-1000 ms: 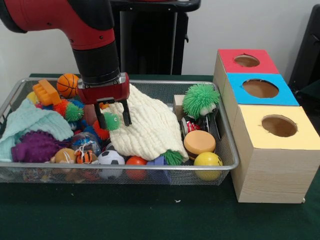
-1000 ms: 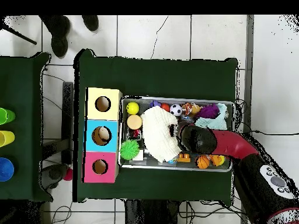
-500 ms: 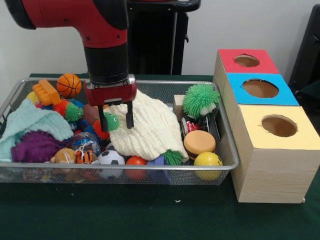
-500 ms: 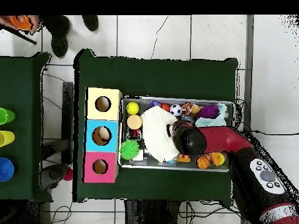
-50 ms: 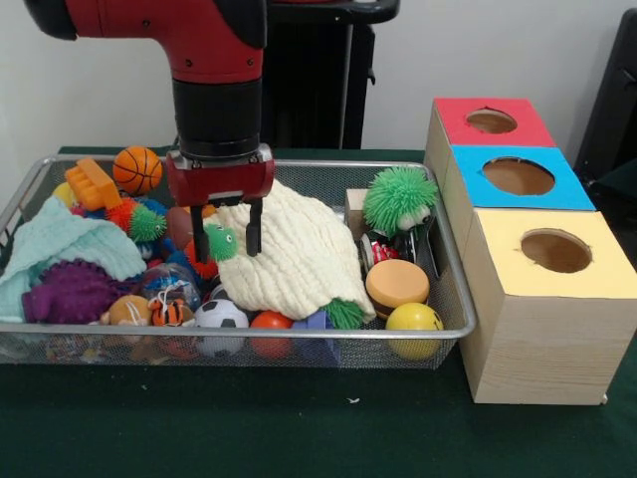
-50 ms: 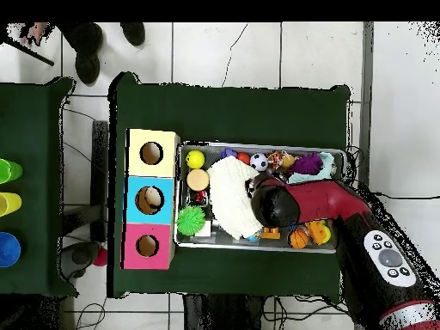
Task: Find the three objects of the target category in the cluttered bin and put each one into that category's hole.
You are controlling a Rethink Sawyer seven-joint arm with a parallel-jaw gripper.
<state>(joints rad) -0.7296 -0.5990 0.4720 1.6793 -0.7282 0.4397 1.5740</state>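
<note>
Bin (image 5: 453,299) of wire mesh sits on the green table (image 5: 299,428), packed with toys, and beside it I see the three wooden boxes with holes: red box (image 5: 493,121), blue box (image 5: 520,177) and yellow box (image 5: 553,254). From the front, my gripper (image 5: 226,241) hangs over the middle of the bin with its fingers (image 5: 254,227) apart, one on each side of a small green spiky toy (image 5: 221,242). I cannot tell whether the pads touch it; they are not closed on it. The toy lies at the edge of the cream knitted cloth (image 5: 294,254), which drapes over the bin's centre. Other things I can pick out are a mini basketball (image 5: 134,169), an orange block (image 5: 91,183), a mint cloth (image 5: 60,249), a purple spiky toy (image 5: 72,292), a soccer ball (image 5: 221,315), a big green fuzzy ball (image 5: 398,199), a burger-like disc (image 5: 396,285) and a yellow ball (image 5: 414,321).

From overhead, the arm (image 6: 318,202) reaches across the bin (image 6: 344,155) and hides the gripper. The cream cloth (image 6: 230,193) fills the bin's middle, the green fuzzy ball (image 6: 192,220) sits next to the boxes, and the yellow ball (image 6: 195,159) lies near the yellow box (image 6: 152,153).
</note>
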